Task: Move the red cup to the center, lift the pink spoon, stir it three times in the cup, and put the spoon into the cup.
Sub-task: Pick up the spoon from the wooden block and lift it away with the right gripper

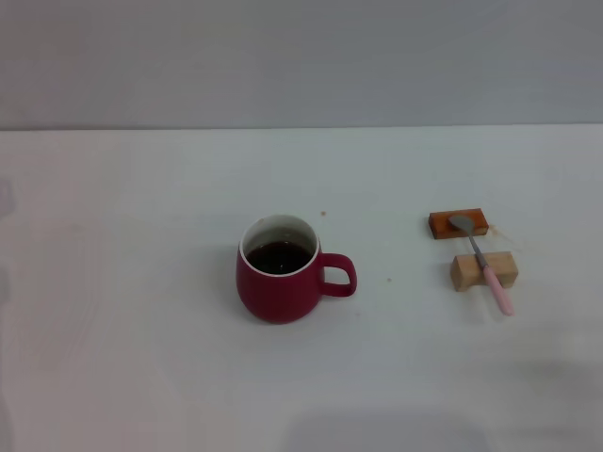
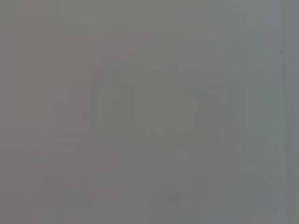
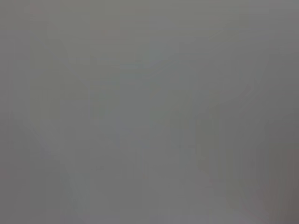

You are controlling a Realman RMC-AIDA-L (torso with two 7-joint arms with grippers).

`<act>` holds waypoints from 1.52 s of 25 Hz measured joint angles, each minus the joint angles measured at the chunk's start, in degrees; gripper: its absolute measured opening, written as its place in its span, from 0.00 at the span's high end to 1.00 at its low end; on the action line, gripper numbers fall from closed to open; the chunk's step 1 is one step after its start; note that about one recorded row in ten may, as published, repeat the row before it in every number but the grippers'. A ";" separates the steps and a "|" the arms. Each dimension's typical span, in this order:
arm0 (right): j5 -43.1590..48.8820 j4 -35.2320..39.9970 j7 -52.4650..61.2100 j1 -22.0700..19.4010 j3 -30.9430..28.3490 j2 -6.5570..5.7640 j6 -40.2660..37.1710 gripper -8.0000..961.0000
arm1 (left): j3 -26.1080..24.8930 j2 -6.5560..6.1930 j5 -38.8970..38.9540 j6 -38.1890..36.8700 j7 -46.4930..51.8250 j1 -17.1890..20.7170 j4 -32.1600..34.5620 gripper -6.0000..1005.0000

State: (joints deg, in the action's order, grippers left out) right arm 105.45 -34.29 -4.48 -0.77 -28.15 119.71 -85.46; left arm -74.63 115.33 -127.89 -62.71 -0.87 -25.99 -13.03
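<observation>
Red cup (image 1: 280, 274) first, though starting from the grippers there's honestly nothing to see: neither the left nor the right one shows up in the head view, and both wrist views are just flat grey with nothing recognisable in them, so I can't tell whether the fingers are apart or together on either side. Moving out to the table (image 1: 141, 358), the cup sits upright on the white top, pretty much in the middle already, maybe a touch toward the robot's left, handle pointing to the robot's right, dark liquid inside the white interior. Well off to the right is the pink spoon (image 1: 487, 266), lying propped across two little rests: its grey bowl sits on the orange-brown block (image 1: 439, 226) farther back, and its neck crosses the light wooden block (image 1: 460, 272) nearer the robot, with the pink handle end sticking out past it toward the front. My read is the cup-to-center step looks done or close to it, and the spoon pickup is what's up next, nothing has touched it yet. That calls for the right arm coming in over the handle end and pinching that skinny handle without knocking the spoon off its blocks.
</observation>
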 joint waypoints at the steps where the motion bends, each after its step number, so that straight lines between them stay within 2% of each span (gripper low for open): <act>1: -1.41 -1.47 -2.56 -0.45 2.67 -0.02 -0.74 0.27 | -0.35 -0.02 0.00 0.04 0.00 -0.23 0.35 0.62; 3: -4.50 -5.18 -8.89 -1.12 8.78 -0.18 -2.81 0.27 | -1.02 -0.06 0.01 0.09 0.00 -0.73 1.21 0.53; 4: -4.50 -5.18 -8.89 -1.12 8.78 -0.18 -2.81 0.27 | -1.02 -0.06 0.01 0.09 0.00 -0.73 1.21 0.50; 8: -10.09 -11.06 -19.34 -1.43 16.42 -0.28 -4.63 0.27 | -1.38 -0.08 0.02 0.12 0.00 -0.88 1.89 0.36; 14: -13.16 -14.10 -25.07 -1.35 21.91 -0.24 -5.57 0.27 | -1.43 -0.22 0.29 0.14 0.00 -0.65 1.96 0.19; 21: -20.48 -14.41 -26.04 1.03 27.98 -0.07 -4.90 0.27 | -2.02 -0.37 0.17 0.15 0.02 -1.08 2.50 0.20; 24: -21.87 -14.29 -26.14 2.08 30.06 -0.36 -3.37 0.27 | -2.19 -0.37 0.10 0.15 0.03 -1.12 2.50 0.20; 28: -22.02 -13.64 -26.60 2.92 31.22 -0.79 0.49 0.27 | -2.21 -0.30 0.06 0.08 0.06 -1.21 2.50 0.20; 38: -22.09 -10.84 -26.86 4.48 31.91 -1.42 3.89 0.28 | -2.19 0.25 0.18 -0.19 0.08 -1.19 2.39 0.20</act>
State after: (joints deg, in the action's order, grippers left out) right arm 83.36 -45.13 -31.35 3.72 3.77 118.29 -81.57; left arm -76.82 115.58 -127.71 -62.90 -0.79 -27.19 -10.64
